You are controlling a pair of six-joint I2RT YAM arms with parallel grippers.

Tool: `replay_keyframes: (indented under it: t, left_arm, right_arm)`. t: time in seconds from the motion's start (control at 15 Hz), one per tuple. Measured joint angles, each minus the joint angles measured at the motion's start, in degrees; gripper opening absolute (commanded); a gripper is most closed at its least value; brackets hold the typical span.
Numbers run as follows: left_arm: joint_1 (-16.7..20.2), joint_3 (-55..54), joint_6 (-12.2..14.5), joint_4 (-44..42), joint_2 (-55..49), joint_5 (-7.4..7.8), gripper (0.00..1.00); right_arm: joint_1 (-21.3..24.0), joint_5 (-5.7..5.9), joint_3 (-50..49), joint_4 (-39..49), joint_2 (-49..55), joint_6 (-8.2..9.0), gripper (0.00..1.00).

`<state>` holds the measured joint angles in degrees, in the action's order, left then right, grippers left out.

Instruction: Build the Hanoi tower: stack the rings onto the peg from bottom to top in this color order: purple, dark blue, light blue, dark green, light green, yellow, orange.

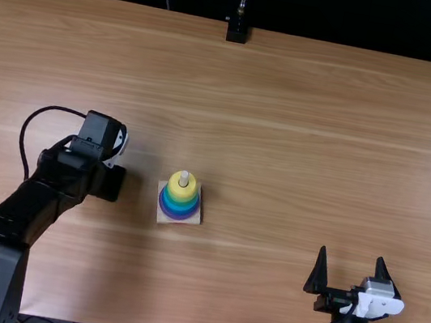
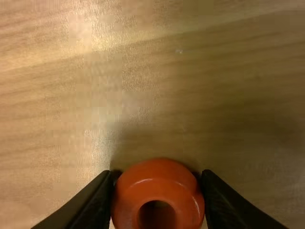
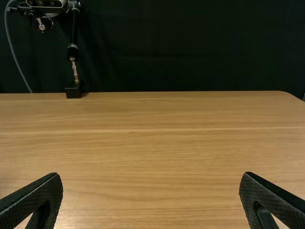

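Note:
In the top view my left gripper [image 1: 107, 182] is low over the table, left of the wooden base [image 1: 163, 217]; its fingertips are hidden there. The left wrist view has the left gripper [image 2: 158, 177] shut on the orange ring [image 2: 128, 191], a finger against either side. On the peg [image 1: 184, 179], a yellow ring [image 1: 180, 190] is uppermost, above green, blue and purple [image 1: 178, 215] bands; the two greens are hard to tell apart. My right gripper [image 1: 352, 255] stands open near the table's front edge; in its wrist view the right gripper [image 3: 151, 176] holds nothing.
A black stand [image 1: 237, 30] is at the table's far edge. Bare wood [image 1: 308, 143] lies between the stacked rings and the right gripper, and beyond both. A black cable loops beside the left arm.

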<state>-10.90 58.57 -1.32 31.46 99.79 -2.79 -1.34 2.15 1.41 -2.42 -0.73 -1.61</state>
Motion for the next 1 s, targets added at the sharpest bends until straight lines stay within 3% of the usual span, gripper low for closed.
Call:
replay_keyframes:
  t: [0.33, 0.53, 0.8, 1.0]
  left_arm:
    - [-0.48, 16.37, 0.00, 21.77, 0.00, 0.00, 0.00]
    - [-4.02, 24.11, -0.17, 31.54, 0.00, 0.09, 0.00]
    - [-9.38, 34.75, -0.55, 39.91, 0.00, 0.04, 0.00]
    - [-12.48, 39.52, -3.67, 42.27, 0.00, 0.04, 0.00]
  right_arm:
    - [0.00, -0.04, 0.00, 0.02, 0.00, 0.02, 1.00]
    - [0.00, -0.02, 0.00, 0.02, 0.00, 0.00, 1.00]
    - [0.00, -0.02, 0.00, 0.00, 0.00, 0.02, 1.00]
    - [0.00, -0.02, 0.02, 0.00, 0.00, 0.00, 1.00]
